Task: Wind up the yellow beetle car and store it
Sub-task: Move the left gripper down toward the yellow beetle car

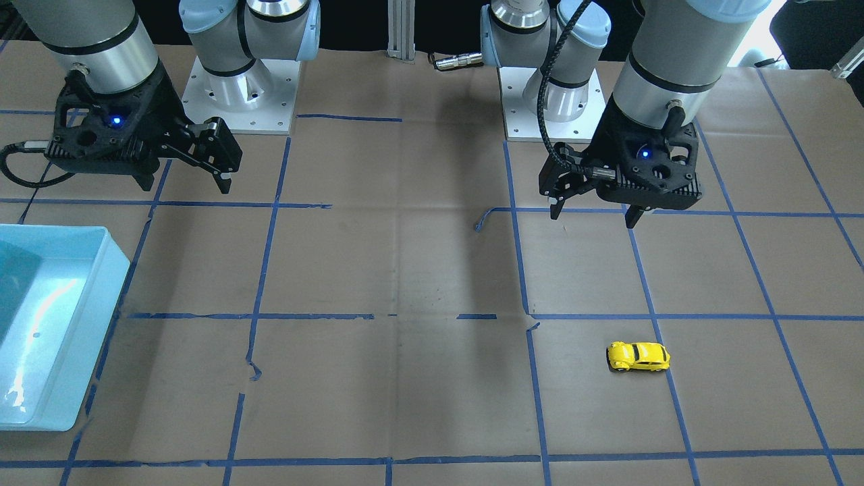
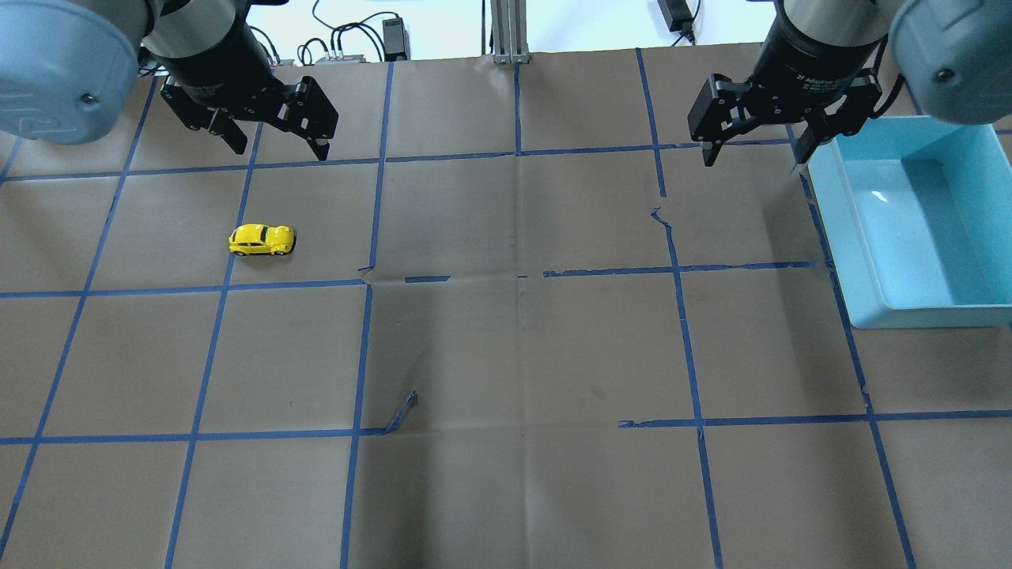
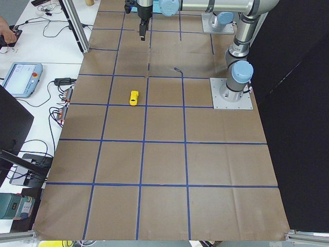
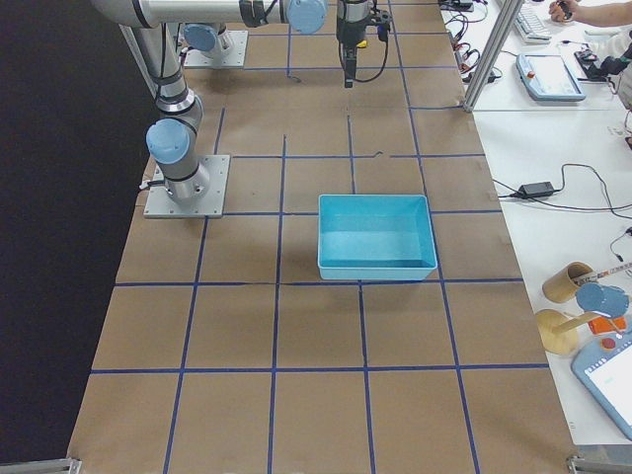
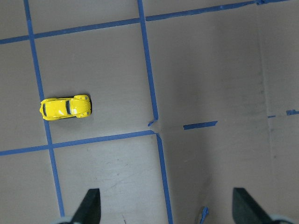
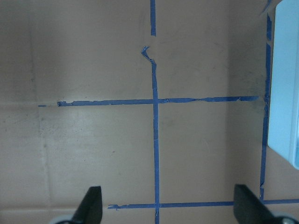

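The yellow beetle car (image 2: 262,239) stands on its wheels on the brown paper, on the robot's left half of the table, and also shows small in the front view (image 1: 638,356), the side view (image 3: 133,98) and the left wrist view (image 5: 65,108). My left gripper (image 2: 279,150) hangs open above the table, well apart from the car and empty (image 1: 594,217). In its wrist view the car lies ahead and to the left of the open fingertips (image 5: 91,205). My right gripper (image 2: 753,156) is open and empty too (image 1: 183,185), beside the bin.
A light blue bin (image 2: 838,229) with nothing visible inside sits on the robot's right side (image 1: 115,270), its edge showing in the right wrist view (image 6: 285,93). Blue tape lines grid the paper, and one loose strip (image 2: 399,415) curls up.
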Robot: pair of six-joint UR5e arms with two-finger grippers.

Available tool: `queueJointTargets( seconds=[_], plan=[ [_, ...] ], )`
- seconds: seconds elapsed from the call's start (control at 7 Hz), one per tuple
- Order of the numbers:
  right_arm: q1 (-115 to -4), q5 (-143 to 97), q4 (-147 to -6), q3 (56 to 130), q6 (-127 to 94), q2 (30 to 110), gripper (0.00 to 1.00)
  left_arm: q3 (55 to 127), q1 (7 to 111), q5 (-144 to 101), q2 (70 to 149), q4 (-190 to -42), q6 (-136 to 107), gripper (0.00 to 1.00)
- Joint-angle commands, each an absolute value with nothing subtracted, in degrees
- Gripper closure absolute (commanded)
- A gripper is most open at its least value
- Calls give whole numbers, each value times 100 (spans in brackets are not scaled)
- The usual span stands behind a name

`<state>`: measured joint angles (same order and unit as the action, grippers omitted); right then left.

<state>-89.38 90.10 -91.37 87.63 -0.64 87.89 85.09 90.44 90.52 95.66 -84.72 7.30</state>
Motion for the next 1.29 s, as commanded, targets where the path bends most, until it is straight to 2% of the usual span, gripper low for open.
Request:
queueJointTargets(
  seconds=[0.0,0.71,1.14],
  plan=[
    [-8938,9000,-9132,8771,-62,8789,0,8508,9044,9044,9571,-8473,729,0],
    [-8938,9009,-9141,8771,-61,8780,0,8543,8947,9026,9553,-8543,1974,0],
    [-8938,9009,-9149,8763,-53,8789,0,8753,8624,9262,9693,-8456,5182,0]
  ],
)
